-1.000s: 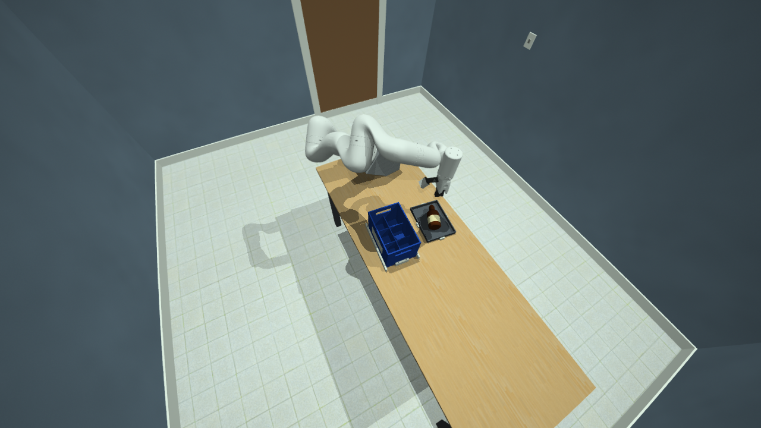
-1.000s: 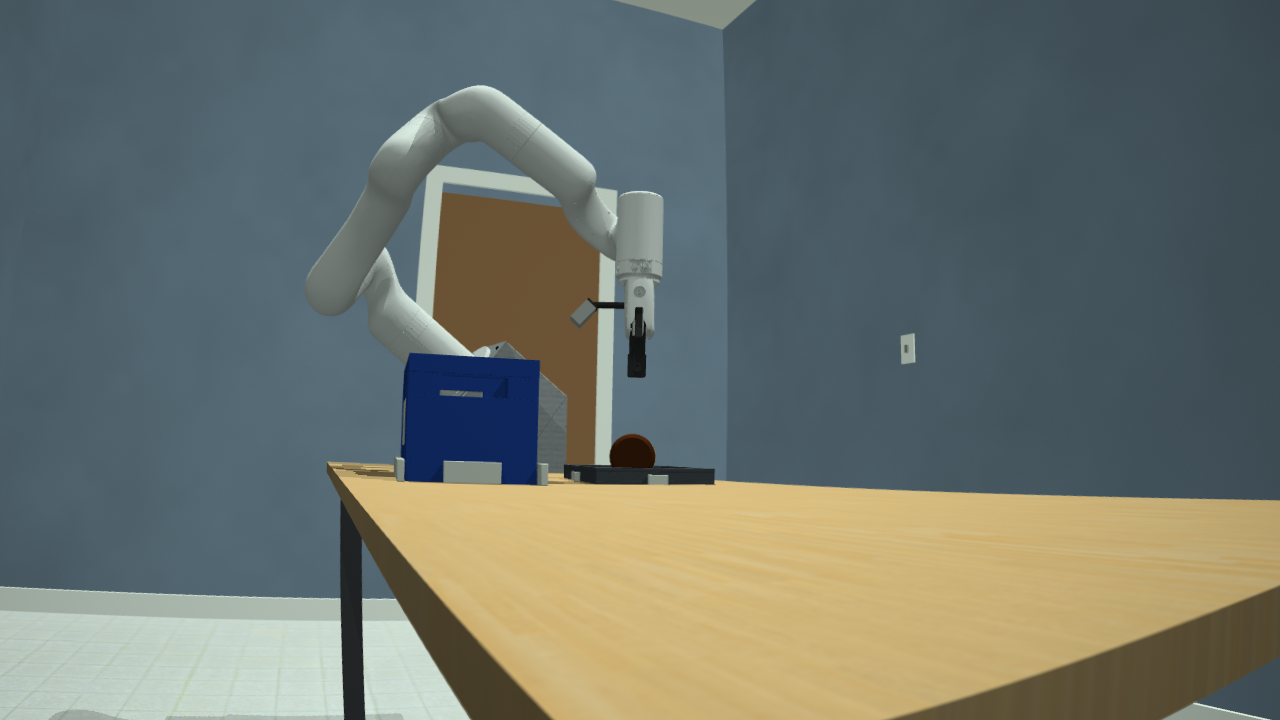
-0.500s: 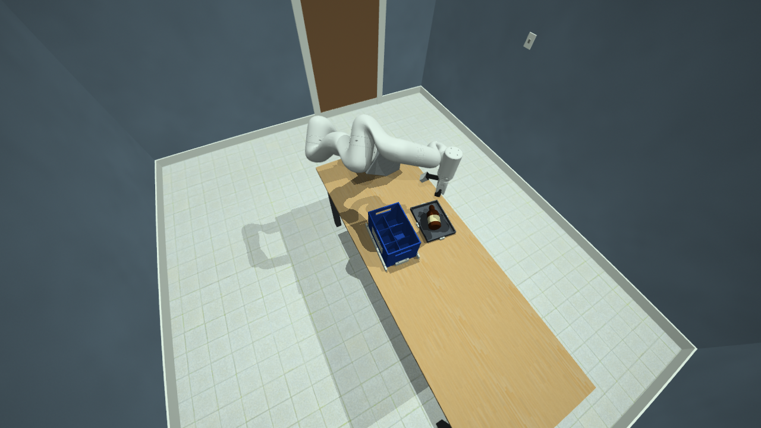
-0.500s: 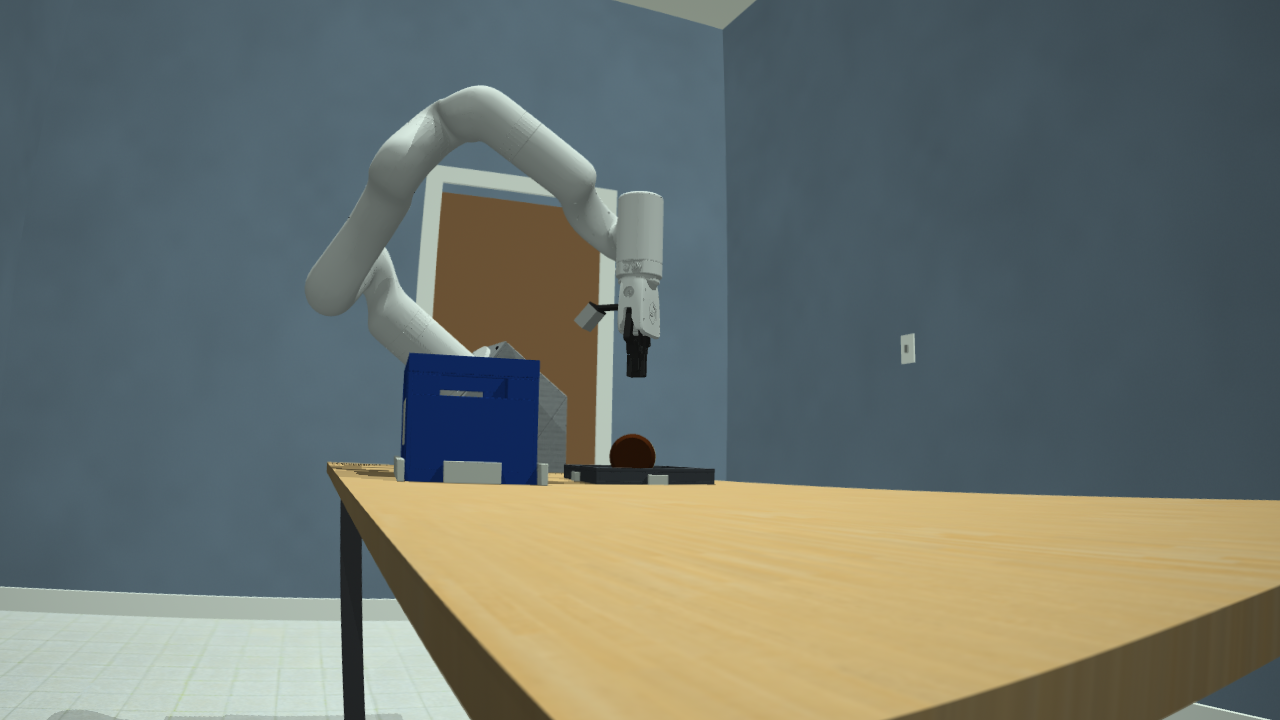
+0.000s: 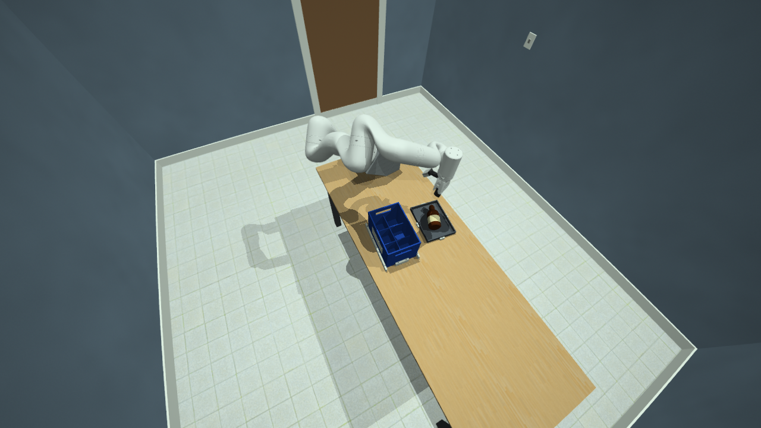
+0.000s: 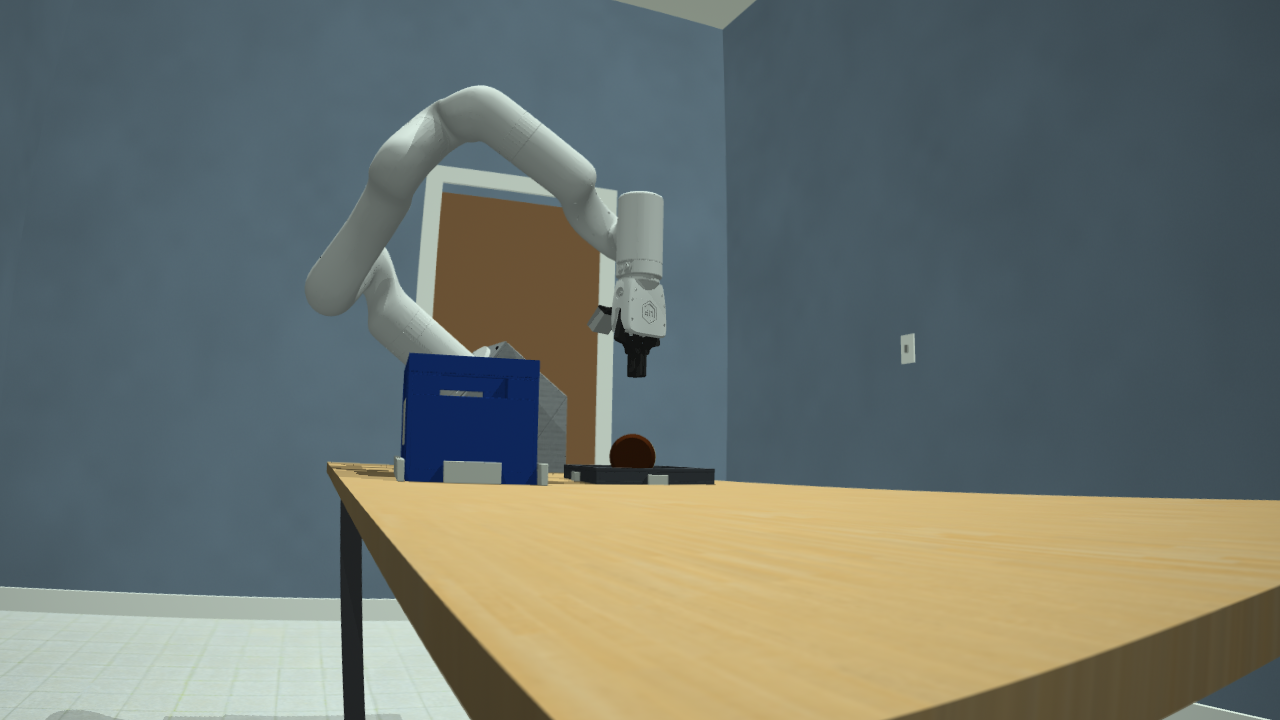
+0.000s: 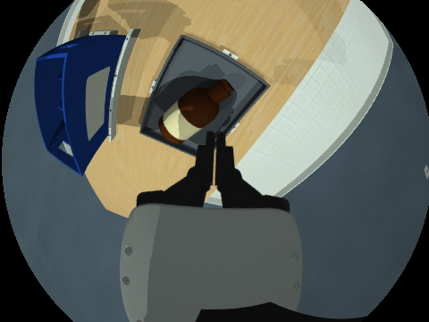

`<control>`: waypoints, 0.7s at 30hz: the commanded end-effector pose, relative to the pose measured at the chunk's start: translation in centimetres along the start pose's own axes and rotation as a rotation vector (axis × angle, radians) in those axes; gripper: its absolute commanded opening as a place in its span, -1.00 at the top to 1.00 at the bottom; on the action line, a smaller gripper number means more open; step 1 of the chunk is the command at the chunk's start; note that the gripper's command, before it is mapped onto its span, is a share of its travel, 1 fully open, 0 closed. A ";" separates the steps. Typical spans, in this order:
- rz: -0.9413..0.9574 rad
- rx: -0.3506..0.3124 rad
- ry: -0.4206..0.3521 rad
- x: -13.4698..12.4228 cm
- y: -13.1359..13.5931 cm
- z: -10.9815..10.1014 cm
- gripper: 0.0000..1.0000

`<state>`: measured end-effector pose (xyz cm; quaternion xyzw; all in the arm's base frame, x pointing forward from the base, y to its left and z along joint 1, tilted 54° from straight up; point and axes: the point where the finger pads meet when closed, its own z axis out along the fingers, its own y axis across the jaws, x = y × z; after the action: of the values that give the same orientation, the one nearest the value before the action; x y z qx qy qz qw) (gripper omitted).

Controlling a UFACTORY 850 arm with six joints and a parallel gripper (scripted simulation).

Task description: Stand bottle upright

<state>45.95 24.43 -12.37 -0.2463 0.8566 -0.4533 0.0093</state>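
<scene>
Bottle (image 5: 434,218) (image 6: 631,451) (image 7: 192,114) is lying on its side in the dark tray (image 5: 451,232) (image 6: 689,475) (image 7: 162,75), neck twd the robot base. Gripper (image 5: 436,193) (image 6: 636,374) (image 7: 215,143) is hovering above, pointing down, clenched w/ nothing btwn fingers. Blue crate (image 5: 402,254) (image 6: 471,420) (image 7: 51,103) is standing upright beside the tray, prob. level, tho the top view is small.

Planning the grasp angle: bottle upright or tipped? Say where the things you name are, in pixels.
Tipped. The bottle (image 5: 434,219) (image 6: 631,451) (image 7: 193,113) lies on its side in the tray (image 5: 448,235) (image 6: 684,476) (image 7: 167,144); the exterior view shows its round base side-on to the table.
</scene>
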 end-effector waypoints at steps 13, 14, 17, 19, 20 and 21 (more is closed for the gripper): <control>0.487 0.000 -0.012 -0.1 0.0 -0.1 1.00; 0.524 0.000 -0.012 -0.1 0.0 -0.1 1.00; 0.612 -0.001 -0.012 -0.1 0.0 -0.1 1.00; 0.655 -0.001 -0.012 -0.1 0.0 -0.1 1.00; 0.655 -0.001 -0.012 -0.1 0.0 -0.1 1.00; 0.655 -0.001 -0.012 -0.1 0.0 -0.1 1.00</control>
<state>45.96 24.45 -12.38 0.0073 0.8913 -0.4320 0.1377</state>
